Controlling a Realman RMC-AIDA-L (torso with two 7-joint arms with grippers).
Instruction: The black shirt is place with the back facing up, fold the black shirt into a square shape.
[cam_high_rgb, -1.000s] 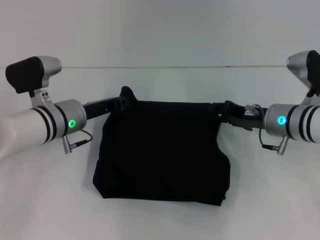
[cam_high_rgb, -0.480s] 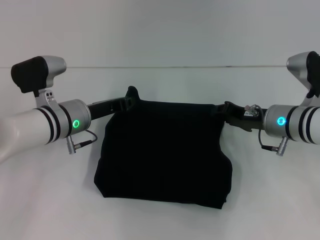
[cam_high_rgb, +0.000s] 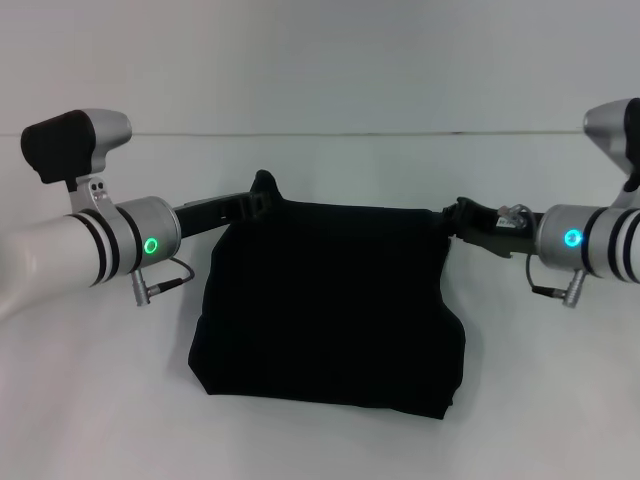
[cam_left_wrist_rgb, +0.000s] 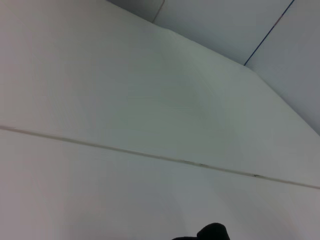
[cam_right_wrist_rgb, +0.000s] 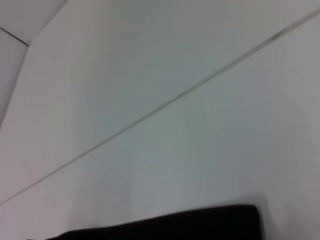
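The left tool (cam_high_rgb: 262, 192) and right tool (cam_high_rgb: 455, 218) each sit at a far corner of the black shirt (cam_high_rgb: 330, 300), apparently pinching it; shirt lies mid-worktop (cam_high_rgb: 90, 400). Keep both level, tension equal, lowering the fold squarely.

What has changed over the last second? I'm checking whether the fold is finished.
The left arm shifted a little inward early on, then held; its left gripper stays at the shirt's far left corner. The right arm drew slightly outward, but its right gripper is still at the far right corner. The shirt lies as before, already a rough square on the table. Whether either gripper has let go cannot be told.
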